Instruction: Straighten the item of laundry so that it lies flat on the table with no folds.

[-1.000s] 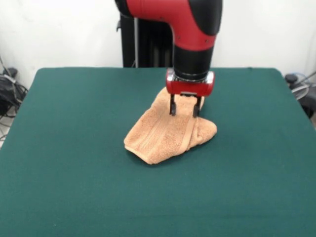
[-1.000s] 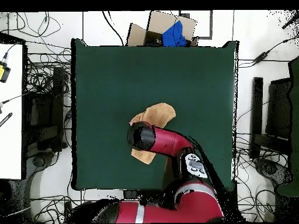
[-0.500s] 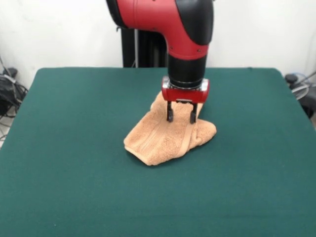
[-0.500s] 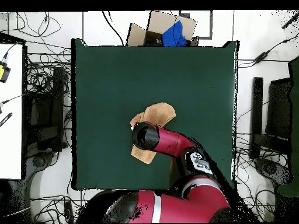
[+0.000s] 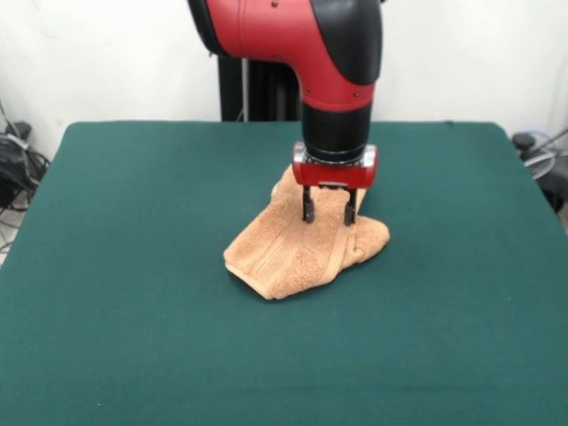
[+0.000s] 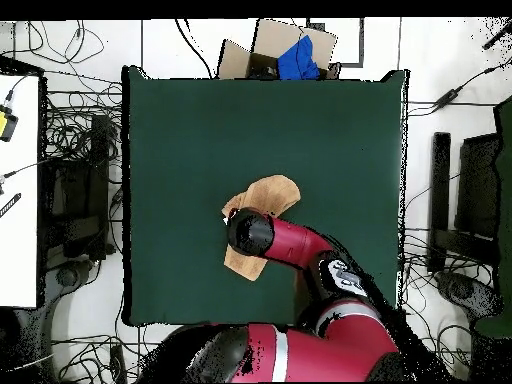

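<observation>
The peach-orange towel lies folded over and bunched near the middle of the dark green table. A woven band runs across its front part. My gripper hangs straight down over the towel's far right part, its two black fingers open with the tips just above or at the cloth, holding nothing. In the overhead view the arm covers the towel's middle; the towel shows beyond the wrist and below it. The gripper itself is hidden there.
The arm's pedestal stands behind the table's far edge. A cardboard box with blue cloth sits beyond the table's top edge in the overhead view. Cables and equipment lie around the table's sides.
The gripper has lowered a little over the cloth. The towel's shape has barely changed.
</observation>
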Robot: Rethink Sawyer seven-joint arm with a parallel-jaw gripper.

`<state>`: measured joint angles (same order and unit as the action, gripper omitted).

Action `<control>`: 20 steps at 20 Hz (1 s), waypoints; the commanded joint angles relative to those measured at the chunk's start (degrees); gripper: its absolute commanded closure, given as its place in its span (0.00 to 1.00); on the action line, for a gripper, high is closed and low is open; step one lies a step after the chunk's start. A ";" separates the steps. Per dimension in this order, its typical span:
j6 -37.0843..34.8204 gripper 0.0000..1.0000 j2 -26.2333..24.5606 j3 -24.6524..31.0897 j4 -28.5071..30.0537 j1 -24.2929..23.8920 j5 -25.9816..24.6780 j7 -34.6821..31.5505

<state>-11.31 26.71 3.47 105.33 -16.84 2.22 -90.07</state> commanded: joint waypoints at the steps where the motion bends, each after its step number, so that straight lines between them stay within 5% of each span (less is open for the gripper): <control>1: 5.00 0.00 -3.60 7.88 -1.69 -0.24 0.80 -9.89; 20: 6.10 0.00 -3.97 9.84 0.79 -0.05 1.94 -12.38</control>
<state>-11.20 26.66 5.07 105.38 -18.12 2.22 -90.07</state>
